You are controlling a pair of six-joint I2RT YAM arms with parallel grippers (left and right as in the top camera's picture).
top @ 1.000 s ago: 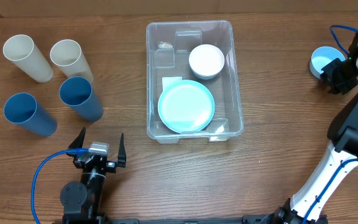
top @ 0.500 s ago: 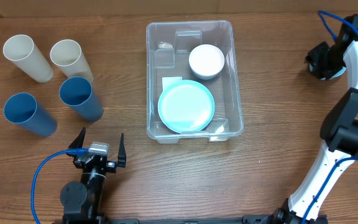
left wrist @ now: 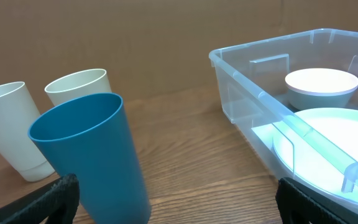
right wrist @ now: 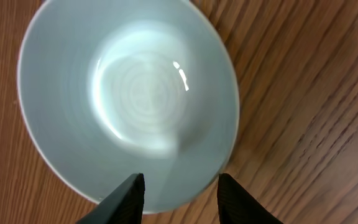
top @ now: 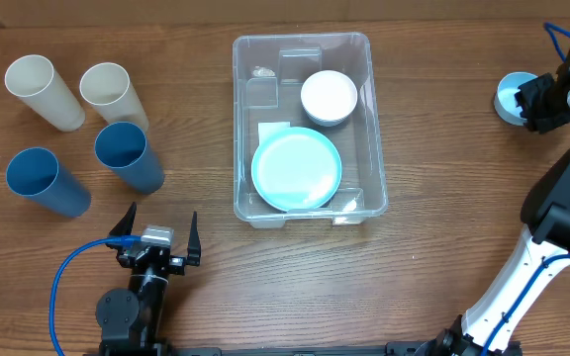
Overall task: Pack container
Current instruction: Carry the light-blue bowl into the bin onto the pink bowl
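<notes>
The clear plastic container (top: 373, 148) stands mid-table, holding a light-blue plate (top: 296, 168) and a white bowl (top: 329, 96). It also shows in the left wrist view (left wrist: 247, 87). A light-blue bowl (top: 509, 95) sits at the far right; in the right wrist view the bowl (right wrist: 129, 93) fills the frame. My right gripper (right wrist: 182, 186) is open, its fingers straddling the bowl's near rim from above. It shows in the overhead view (top: 537, 104). My left gripper (top: 159, 229) is open and empty near the front left edge, with a blue cup (left wrist: 92, 155) just ahead of it.
Two cream cups (top: 43, 91) (top: 112, 94) and two blue cups (top: 127, 155) (top: 46, 180) stand at the left. A blue cable (top: 67, 272) loops beside the left arm base. The right arm's white links (top: 522, 267) run along the right edge.
My right gripper swung left over the bowl half a second ago, then back to the right; the bowl shows again beside it. The left arm has not moved.
</notes>
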